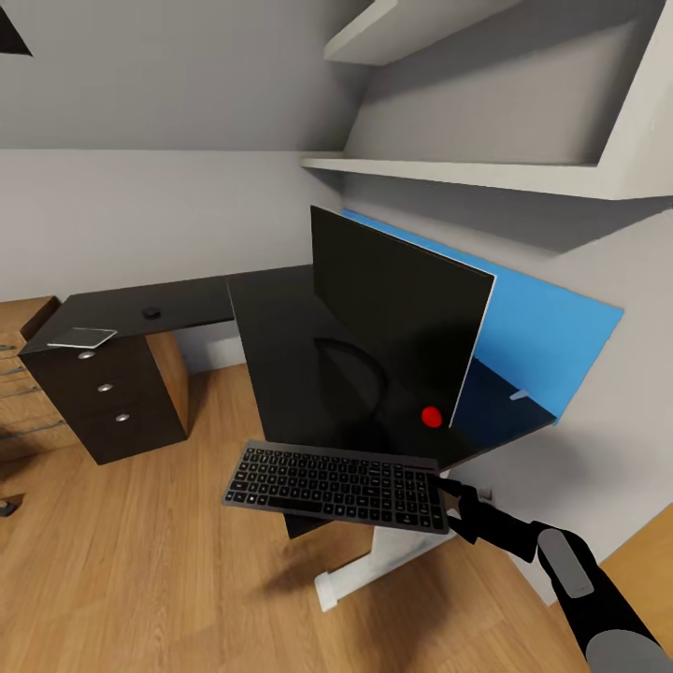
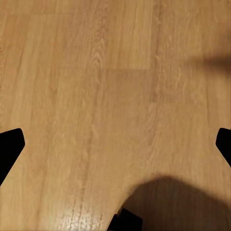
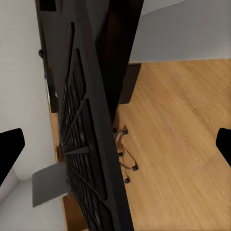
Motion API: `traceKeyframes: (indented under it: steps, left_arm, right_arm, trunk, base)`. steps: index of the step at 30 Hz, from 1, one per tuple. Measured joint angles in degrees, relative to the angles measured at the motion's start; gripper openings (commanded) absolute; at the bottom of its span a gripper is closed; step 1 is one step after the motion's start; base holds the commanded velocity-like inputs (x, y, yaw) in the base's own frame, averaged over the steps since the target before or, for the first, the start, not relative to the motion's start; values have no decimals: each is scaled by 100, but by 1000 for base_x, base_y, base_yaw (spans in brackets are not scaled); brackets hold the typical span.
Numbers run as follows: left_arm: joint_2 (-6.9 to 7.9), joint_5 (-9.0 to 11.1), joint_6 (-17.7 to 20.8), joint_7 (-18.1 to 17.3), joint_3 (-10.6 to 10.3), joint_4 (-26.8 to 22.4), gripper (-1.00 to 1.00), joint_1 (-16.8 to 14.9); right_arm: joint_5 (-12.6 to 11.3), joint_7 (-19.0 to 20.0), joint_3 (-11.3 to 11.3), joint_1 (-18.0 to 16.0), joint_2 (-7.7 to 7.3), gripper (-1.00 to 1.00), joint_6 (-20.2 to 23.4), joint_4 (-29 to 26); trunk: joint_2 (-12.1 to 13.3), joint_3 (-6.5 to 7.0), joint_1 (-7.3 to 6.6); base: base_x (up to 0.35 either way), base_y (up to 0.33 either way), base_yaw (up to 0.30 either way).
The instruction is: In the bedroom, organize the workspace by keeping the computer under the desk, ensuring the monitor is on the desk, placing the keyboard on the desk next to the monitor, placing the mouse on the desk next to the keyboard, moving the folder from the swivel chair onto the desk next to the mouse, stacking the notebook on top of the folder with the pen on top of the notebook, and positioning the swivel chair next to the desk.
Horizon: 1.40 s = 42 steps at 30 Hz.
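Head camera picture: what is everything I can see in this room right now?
monitor: one, black with a red dot, standing on the desk
desk: one, glossy black L-shaped top, dark drawers at its left end
keyboard: one, dark grey with black keys, lying over the desk's front edge
mouse: one, black, on the desk's left wing
notebook: one, grey, above the drawers
wall panel: one, blue, behind the monitor
shelves: two, white, on the wall
floor: light wood
right gripper: one, black, open around the keyboard's right end
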Motion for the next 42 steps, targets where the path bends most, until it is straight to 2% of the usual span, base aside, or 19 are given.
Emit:
traceKeyframes:
  steps: [10, 16, 27, 28, 31, 34, 36, 42]
  left_arm:
    - [6, 5, 0, 0, 0, 0, 100, 0]
    - [8, 2, 0, 0, 0, 0, 100, 0]
    - [2, -1, 0, 0, 0, 0, 100, 0]
    - [1, -1, 0, 0, 0, 0, 100, 0]
    - [0, -1, 0, 0, 0, 0, 100, 0]
    - [0, -1, 0, 0, 0, 0, 100, 0]
    - [-1, -1, 0, 0, 0, 0, 100, 0]
    - [-1, -1, 0, 0, 0, 0, 100, 0]
  right_arm:
    - [0, 4, 91, 7, 9, 100, 4, 9]
    - [3, 0, 126, 8, 115, 100, 0, 15]
    - [9, 0, 147, 9, 141, 100, 0, 75]
    - [9, 0, 159, 9, 141, -100, 0, 77]
    - [-14, 0, 180, 7, 137, -100, 6, 78]
    - [-159, 16, 178, 6, 136, -100, 41, 73]
    - [-61, 7, 183, 8, 135, -100, 18, 77]
    - [-60, 7, 184, 8, 133, -100, 17, 77]
  trunk:
    - [0, 0, 0]
    - [0, 0, 0]
    - [0, 0, 0]
    - [0, 0, 0]
    - [0, 0, 0]
    - [0, 1, 0]
    - [0, 0, 0]
    - [0, 0, 0]
  base:
    - [0, 0, 0]
    - [0, 0, 0]
    - [0, 0, 0]
    - [0, 0, 0]
    - [0, 0, 0]
    - [0, 0, 0]
    - [0, 0, 0]
    - [0, 0, 0]
